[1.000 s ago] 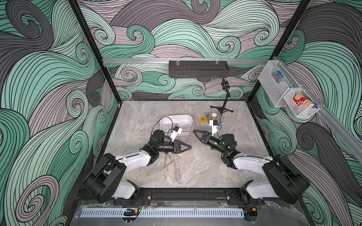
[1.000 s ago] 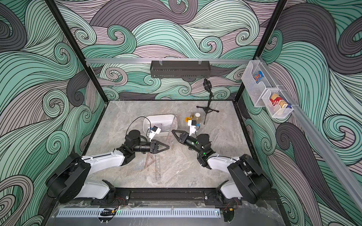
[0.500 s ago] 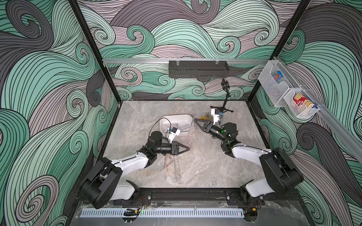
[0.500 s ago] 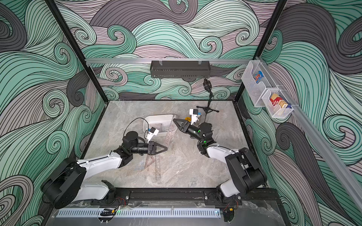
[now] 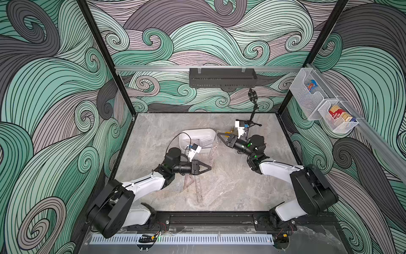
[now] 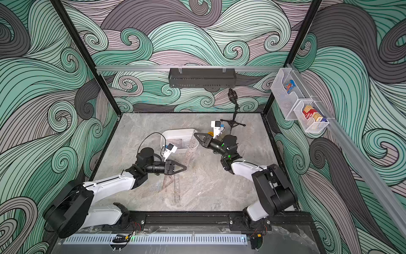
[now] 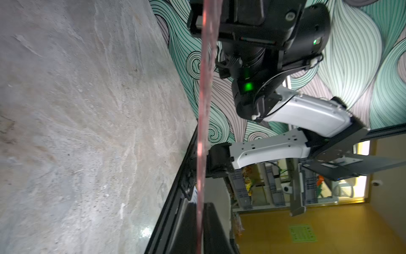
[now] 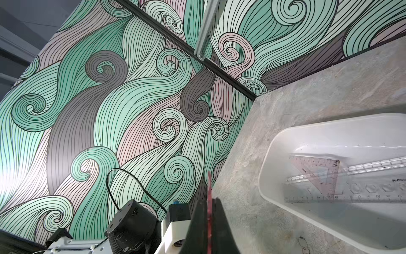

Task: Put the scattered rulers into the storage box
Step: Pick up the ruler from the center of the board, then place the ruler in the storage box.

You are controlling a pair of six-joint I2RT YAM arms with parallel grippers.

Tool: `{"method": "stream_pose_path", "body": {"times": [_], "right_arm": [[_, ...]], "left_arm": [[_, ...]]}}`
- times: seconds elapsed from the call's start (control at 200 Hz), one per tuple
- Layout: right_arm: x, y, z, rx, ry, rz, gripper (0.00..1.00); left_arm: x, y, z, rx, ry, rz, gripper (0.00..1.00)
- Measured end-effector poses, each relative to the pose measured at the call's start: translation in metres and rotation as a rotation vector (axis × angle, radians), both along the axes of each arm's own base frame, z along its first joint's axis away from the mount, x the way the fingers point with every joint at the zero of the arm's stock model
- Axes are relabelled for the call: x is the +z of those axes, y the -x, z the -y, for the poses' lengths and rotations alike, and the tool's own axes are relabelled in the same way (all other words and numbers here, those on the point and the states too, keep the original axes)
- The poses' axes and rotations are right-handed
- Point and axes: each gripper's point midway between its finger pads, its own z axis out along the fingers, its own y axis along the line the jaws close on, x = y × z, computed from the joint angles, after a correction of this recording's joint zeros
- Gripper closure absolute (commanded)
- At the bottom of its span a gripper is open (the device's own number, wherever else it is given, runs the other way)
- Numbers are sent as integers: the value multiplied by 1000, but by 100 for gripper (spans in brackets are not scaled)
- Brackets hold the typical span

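the right end effector (image 5: 219,135) is clamped tight on one end of a pinkish ruler (image 5: 213,151). in the right wrist view its fingers (image 8: 219,220) pinch the thin edge of the strip. the ruler slants down from there toward 6 o'clock, and its other end sits between the fingers of the left end effector (image 5: 209,168). whether those fingers grip it or stand slightly apart, i cannot tell. the storage box (image 5: 193,132) lies on the counter (image 5: 241,187) just at 9 o'clock of the right end effector, and the held ruler's upper end is beside its wall. inside it lie a pinkish triangle (image 8: 318,173) and a clear straight ruler (image 8: 362,196). at 6 o'clock of the left end effector, a loose triangle (image 5: 188,182) and a long stencil ruler (image 5: 198,190) lie flat on the counter.
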Motion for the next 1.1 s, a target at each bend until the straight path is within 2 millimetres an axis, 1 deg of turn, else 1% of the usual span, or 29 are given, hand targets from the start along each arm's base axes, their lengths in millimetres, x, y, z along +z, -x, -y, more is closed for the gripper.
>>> {"method": "stream_pose_path", "body": {"times": [0.03, 0.055, 0.095, 0.15, 0.19, 0.24, 0.295, 0.35, 0.445, 0.545, 0.64, 0.735, 0.8, 0.906, 1.101], "right_arm": [[0, -4, 2, -21, 8, 1, 100], [1, -8, 4, -45, 13, 4, 100], [2, -15, 9, -89, 19, 10, 100], [5, -26, 16, -164, 18, 23, 100], [8, -34, 20, -220, 15, 32, 100], [12, -48, 25, -295, 11, 49, 100], [16, -64, 25, -367, 8, 61, 100], [21, -80, 21, -431, -2, 78, 100], [23, -101, 5, -499, -9, 98, 99], [16, -115, -19, -531, -7, 101, 97], [0, -122, -41, -533, 13, 94, 95], [-22, -123, -58, -527, 41, 73, 94], [-37, -122, -65, -525, 65, 58, 94], [-51, -122, -70, -532, 97, 51, 93], [-62, -120, -76, -531, 118, 45, 91]], "left_arm": [[-2, -6, -4, 21, -23, -1, 33], [-3, -13, -9, 48, -47, 4, 27], [-3, -26, -18, 99, -83, 10, 23], [1, -46, -33, 183, -133, 34, 22], [7, -64, -48, 268, -180, 65, 22], [13, -81, -66, 366, -238, 97, 22], [18, -95, -85, 459, -296, 133, 22], [19, -102, -101, 528, -351, 154, 22], [9, -105, -119, 593, -443, 152, 22], [-6, -104, -132, 622, -525, 126, 22], [-13, -104, -138, 636, -569, 121, 22], [-17, -103, -142, 643, -594, 118, 22], [-20, -101, -143, 642, -606, 115, 22], [-24, -100, -145, 641, -618, 111, 22], [-25, -100, -145, 640, -623, 112, 22]]}}
